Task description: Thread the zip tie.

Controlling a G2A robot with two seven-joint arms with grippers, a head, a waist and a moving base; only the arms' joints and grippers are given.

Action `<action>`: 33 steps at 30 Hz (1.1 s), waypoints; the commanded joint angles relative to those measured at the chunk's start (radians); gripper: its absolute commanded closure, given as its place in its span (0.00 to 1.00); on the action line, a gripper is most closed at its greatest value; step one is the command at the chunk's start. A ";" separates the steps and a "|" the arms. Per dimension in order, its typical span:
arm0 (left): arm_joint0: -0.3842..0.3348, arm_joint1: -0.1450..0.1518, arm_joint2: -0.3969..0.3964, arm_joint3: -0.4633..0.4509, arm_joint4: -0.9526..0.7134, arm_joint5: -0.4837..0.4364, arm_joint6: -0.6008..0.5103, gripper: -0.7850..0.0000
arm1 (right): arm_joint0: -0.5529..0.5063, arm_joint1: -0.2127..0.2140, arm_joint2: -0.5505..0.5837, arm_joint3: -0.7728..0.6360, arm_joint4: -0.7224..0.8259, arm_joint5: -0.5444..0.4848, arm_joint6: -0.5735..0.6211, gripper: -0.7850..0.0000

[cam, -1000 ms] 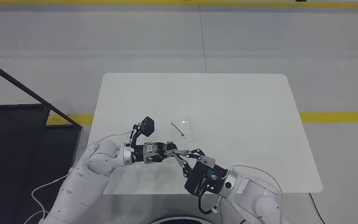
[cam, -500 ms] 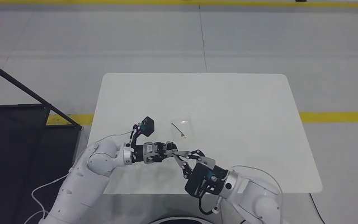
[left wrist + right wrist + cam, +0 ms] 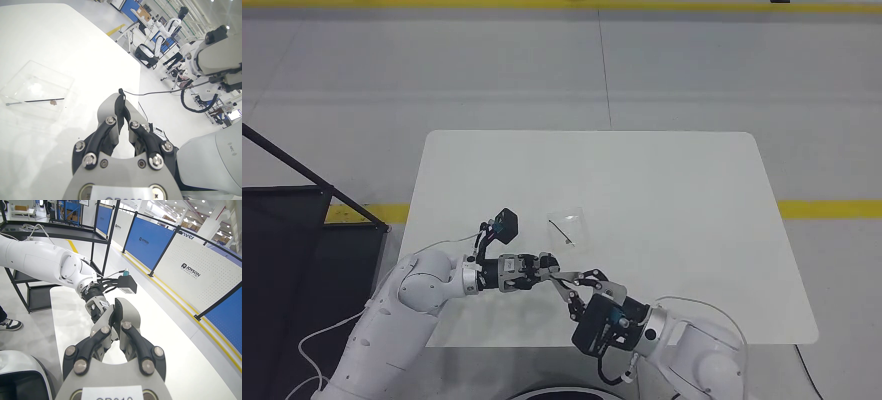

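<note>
My left gripper (image 3: 122, 108) is shut on a black zip tie (image 3: 120, 91); the tie's head pokes out past the fingertips. From the head a thin strap bends away towards the right arm. In the top view the left gripper (image 3: 545, 268) and right gripper (image 3: 564, 280) meet tip to tip above the table's near edge. The right gripper (image 3: 115, 311) is shut, its pads pressed together right in front of the left gripper's fingers; the strap runs in plain sight from the tie's head to the right gripper.
A clear shallow tray (image 3: 570, 215) stands on the white table (image 3: 672, 200) just beyond the grippers. It holds a second zip tie (image 3: 43, 100) and a small brown scrap. A black rack stands off the table's left side.
The right arm has edged slightly left and nearer. Both grippers stay shut and together.
</note>
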 commanded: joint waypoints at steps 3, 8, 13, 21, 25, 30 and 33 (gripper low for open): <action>0.000 0.000 0.000 0.000 0.000 0.000 0.000 1.00 | 0.002 0.002 -0.003 0.002 0.001 0.008 0.006 1.00; 0.000 0.000 0.000 0.000 0.000 0.000 0.000 1.00 | 0.006 0.004 -0.005 0.004 0.001 0.024 0.018 1.00; 0.000 0.000 0.000 0.000 0.000 0.000 0.000 1.00 | 0.005 0.005 -0.012 0.000 -0.011 0.050 0.021 1.00; 0.011 0.001 0.007 -0.021 0.029 0.021 0.025 1.00 | -0.004 0.007 -0.018 -0.008 -0.034 0.105 0.021 1.00; 0.014 0.004 0.013 -0.028 0.046 0.022 0.036 1.00 | -0.009 0.008 -0.023 -0.011 -0.049 0.132 0.008 1.00; 0.013 0.009 0.018 -0.029 0.057 0.019 0.044 1.00 | -0.017 0.009 -0.024 -0.014 -0.063 0.158 -0.004 1.00; 0.012 0.011 0.020 -0.029 0.060 0.015 0.049 1.00 | -0.022 0.010 -0.025 -0.015 -0.072 0.170 -0.006 1.00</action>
